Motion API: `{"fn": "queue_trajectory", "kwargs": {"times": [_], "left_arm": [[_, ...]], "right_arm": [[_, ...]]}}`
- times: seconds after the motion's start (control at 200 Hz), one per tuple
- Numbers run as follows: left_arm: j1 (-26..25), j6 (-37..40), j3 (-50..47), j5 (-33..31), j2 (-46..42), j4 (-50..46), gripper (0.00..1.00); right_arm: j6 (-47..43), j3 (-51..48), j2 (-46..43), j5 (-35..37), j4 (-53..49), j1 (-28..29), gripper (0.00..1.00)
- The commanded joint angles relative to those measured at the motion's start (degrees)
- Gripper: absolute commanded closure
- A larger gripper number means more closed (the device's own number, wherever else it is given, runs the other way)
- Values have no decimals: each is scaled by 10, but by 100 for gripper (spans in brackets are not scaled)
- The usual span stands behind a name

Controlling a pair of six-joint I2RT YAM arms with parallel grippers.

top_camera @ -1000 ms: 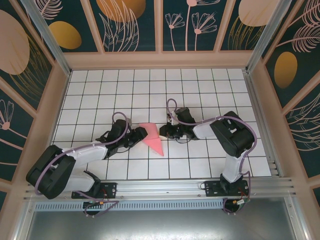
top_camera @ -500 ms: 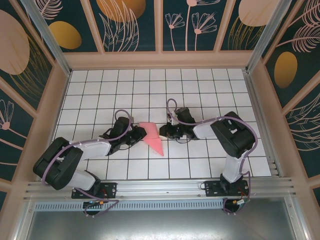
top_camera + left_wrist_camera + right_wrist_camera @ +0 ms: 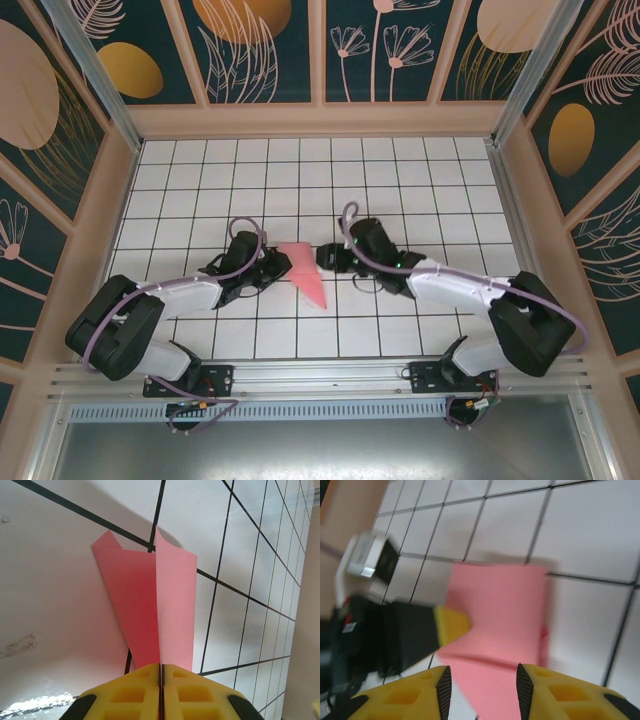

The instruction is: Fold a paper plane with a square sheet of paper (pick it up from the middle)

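left hand (image 3: 161,680) clamped on creased, pointed salmon paper plane (image 3: 145,605); right hand (image 3: 480,682) apart

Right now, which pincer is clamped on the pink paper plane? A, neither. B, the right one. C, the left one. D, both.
C: the left pincer has its yellow pads pressed together on the paper plane, while the right pincer stands open with a gap between its pads.

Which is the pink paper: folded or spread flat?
Folded. The paper plane is a narrow pointed wedge; the left wrist view shows two layers meeting at a crease, pinched by the left gripper, jaws shut.
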Motion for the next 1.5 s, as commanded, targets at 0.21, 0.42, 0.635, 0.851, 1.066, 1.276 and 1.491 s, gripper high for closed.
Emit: {"fn": "queue_trajectory", "kwargs": {"times": [0.21,0.42,0.635,0.851,1.066,1.276,1.491], "left_arm": [[4,12,19,-8,-5,-26,90],[4,12,19,-2,-3,-23,90],[4,12,19,2,-3,-23,90],[4,13,20,4,-2,-22,90],[4,13,21,7,-1,-22,90],[4,12,21,5,-9,-30,87],[4,19,23,-33,-38,-70,56]], "right_arm": [[-191,-52,52,330,89,208,47],[-299,-26,141,431,126,261,48],[-335,-7,203,479,145,266,57],[-345,-7,209,484,158,265,70],[-346,-1,220,484,147,265,78],[-340,9,230,485,133,264,91],[-310,0,216,468,131,261,100]]}}
